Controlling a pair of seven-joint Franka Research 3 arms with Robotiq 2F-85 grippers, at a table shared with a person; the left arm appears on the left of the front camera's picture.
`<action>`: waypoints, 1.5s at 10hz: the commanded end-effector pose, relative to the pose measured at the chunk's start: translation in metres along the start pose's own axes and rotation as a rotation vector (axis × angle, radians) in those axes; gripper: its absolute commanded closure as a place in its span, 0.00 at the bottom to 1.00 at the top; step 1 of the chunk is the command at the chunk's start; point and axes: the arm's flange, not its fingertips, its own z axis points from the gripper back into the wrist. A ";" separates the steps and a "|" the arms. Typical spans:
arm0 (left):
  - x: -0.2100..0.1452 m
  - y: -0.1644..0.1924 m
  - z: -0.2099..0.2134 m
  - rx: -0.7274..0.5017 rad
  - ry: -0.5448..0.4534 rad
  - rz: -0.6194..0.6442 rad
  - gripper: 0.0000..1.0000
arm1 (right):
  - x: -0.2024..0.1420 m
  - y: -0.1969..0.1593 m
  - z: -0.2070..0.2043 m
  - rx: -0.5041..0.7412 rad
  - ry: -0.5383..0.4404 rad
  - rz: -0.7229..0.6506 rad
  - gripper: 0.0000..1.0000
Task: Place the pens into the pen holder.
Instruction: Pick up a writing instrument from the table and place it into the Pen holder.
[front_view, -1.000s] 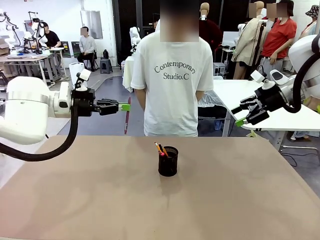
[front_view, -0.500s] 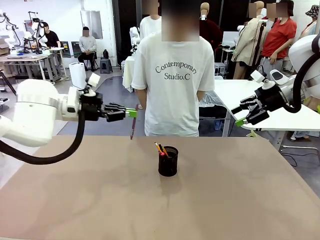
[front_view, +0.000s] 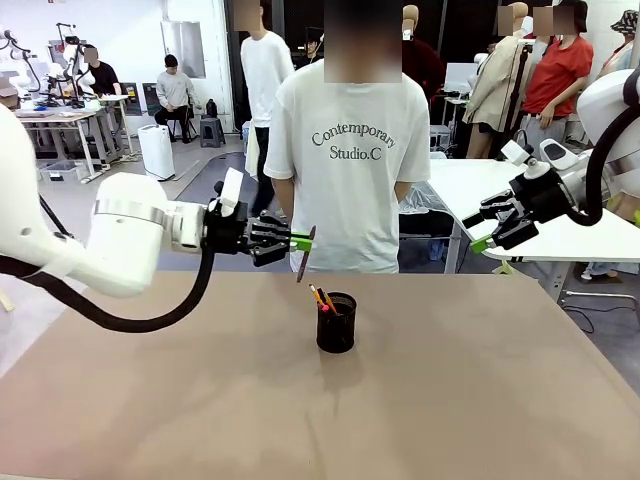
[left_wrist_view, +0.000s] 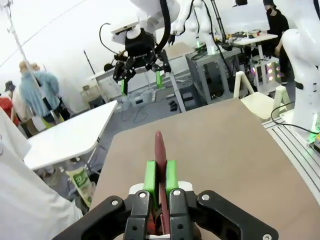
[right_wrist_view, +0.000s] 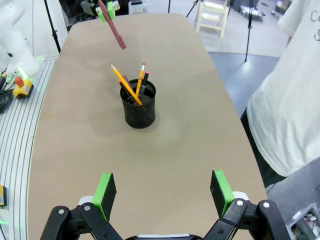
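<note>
My left gripper (front_view: 297, 240) is shut on a reddish-brown pen (front_view: 303, 259) that hangs down above the table, up and to the left of the black mesh pen holder (front_view: 336, 323). Several pens (front_view: 320, 297) stand in the holder. In the left wrist view the pen (left_wrist_view: 159, 152) sticks out between the green pads (left_wrist_view: 149, 176). The right wrist view has the holder (right_wrist_view: 140, 108) with a yellow pen (right_wrist_view: 125, 83) and an orange pen (right_wrist_view: 140, 78) in it, and the held pen (right_wrist_view: 114, 28) beyond. My right gripper (front_view: 482, 231) hovers open off the table's far right; its green pads (right_wrist_view: 105, 189) stand wide apart.
A person in a white T-shirt (front_view: 345, 150) stands at the far edge, right behind the holder. The brown table (front_view: 150, 400) is bare around the holder. A white table (front_view: 560, 235) lies behind my right arm.
My left arm has carried the reddish-brown pen rightward, from a little farther left to just short of the holder. The right arm has not moved. A person walks past in the background.
</note>
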 end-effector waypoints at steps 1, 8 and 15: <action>-0.014 0.013 -0.007 -0.093 -0.110 -0.026 1.00 | 0.003 0.000 0.000 -0.004 0.015 -0.011 0.00; -0.064 0.052 -0.053 -0.227 -0.280 0.009 1.00 | 0.003 0.000 0.000 -0.004 0.015 -0.011 0.00; -0.078 0.061 -0.060 -0.258 -0.304 0.048 0.35 | 0.003 0.000 0.000 -0.004 0.015 -0.011 0.00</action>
